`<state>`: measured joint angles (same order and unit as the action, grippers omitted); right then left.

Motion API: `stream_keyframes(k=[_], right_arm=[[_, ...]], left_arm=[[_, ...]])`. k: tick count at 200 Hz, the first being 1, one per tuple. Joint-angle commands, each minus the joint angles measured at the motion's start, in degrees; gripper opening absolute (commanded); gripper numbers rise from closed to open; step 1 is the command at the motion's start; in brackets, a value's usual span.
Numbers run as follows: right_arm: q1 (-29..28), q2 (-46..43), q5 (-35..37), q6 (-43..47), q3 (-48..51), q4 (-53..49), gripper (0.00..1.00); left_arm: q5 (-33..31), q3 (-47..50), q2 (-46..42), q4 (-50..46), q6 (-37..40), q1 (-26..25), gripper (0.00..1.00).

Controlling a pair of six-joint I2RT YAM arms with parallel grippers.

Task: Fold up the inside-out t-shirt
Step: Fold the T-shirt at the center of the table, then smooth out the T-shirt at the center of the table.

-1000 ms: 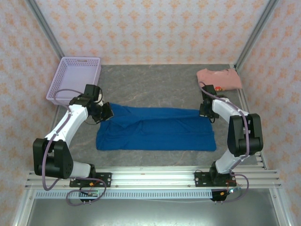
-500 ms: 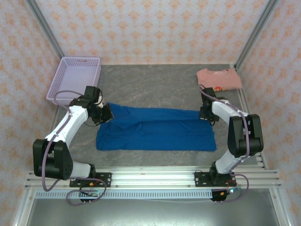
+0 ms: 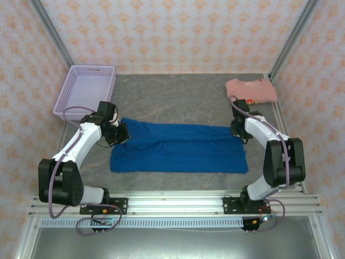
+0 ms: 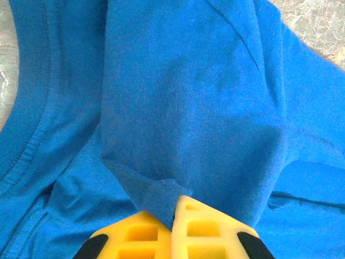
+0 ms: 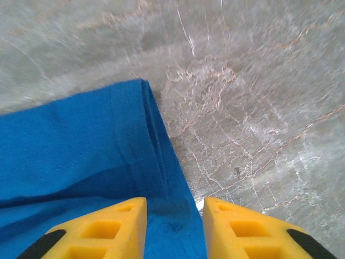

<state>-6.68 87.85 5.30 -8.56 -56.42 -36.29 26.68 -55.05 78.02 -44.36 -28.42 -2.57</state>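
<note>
The royal-blue t-shirt (image 3: 180,148) is lying on the grey table (image 3: 178,97), to the right of the lavender basket (image 3: 86,89) and nearer the arms than it. It is sitting as a long flat band running away from the basket's side. It is looking like one lengthwise fold is already in, though the layer count is hard to make out from above. No printed graphic is showing. What is remaining, by my read: crosswise folds to bring the band into a compact packet.

The left gripper (image 3: 119,132), just below the basket's near right corner, is pinching fully closed on a raised tuck of blue cloth, with the left wrist view showing fabric tenting up out of the fingertips. The right gripper (image 3: 239,129), far across from the basket at the band's other end, is sitting with its fingers partly apart and gripping nothing. The shirt's end edge is lying flat beneath the gap.

The fabric is reading as soft matte cotton knit, draping in smooth creases. A ribbed collar (image 4: 21,124) with stitched seam is curving at one side, and the hem edge (image 5: 153,124) is showing doubled and rounded. The table is looking hard, marbled, stone-patterned. The basket is perforated plastic, rectangular. A salmon-pink folded shirt (image 3: 250,90) is resting far right of the basket, apart from the blue one.
</note>
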Motion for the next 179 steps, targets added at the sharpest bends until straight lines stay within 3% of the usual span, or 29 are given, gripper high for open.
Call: stream_keyframes(k=[1, 78, 179], right_arm=[[-2.22, -3.44, 1.76, -1.01, 0.44, -0.25, 0.36], [-3.25, 8.83, -3.58, -2.02, -4.48, -1.65, 0.35], [-3.25, 4.80, -3.25, -5.15, 1.25, -8.07, 0.25]], left_arm=[[0.41, 0.29, -1.56, -1.96, 1.18, 0.47, 0.00], [0.37, -0.48, -2.36, -3.15, 1.66, 0.46, 0.00], [2.80, -2.33, -3.04, -9.18, 4.39, 0.46, 0.00]])
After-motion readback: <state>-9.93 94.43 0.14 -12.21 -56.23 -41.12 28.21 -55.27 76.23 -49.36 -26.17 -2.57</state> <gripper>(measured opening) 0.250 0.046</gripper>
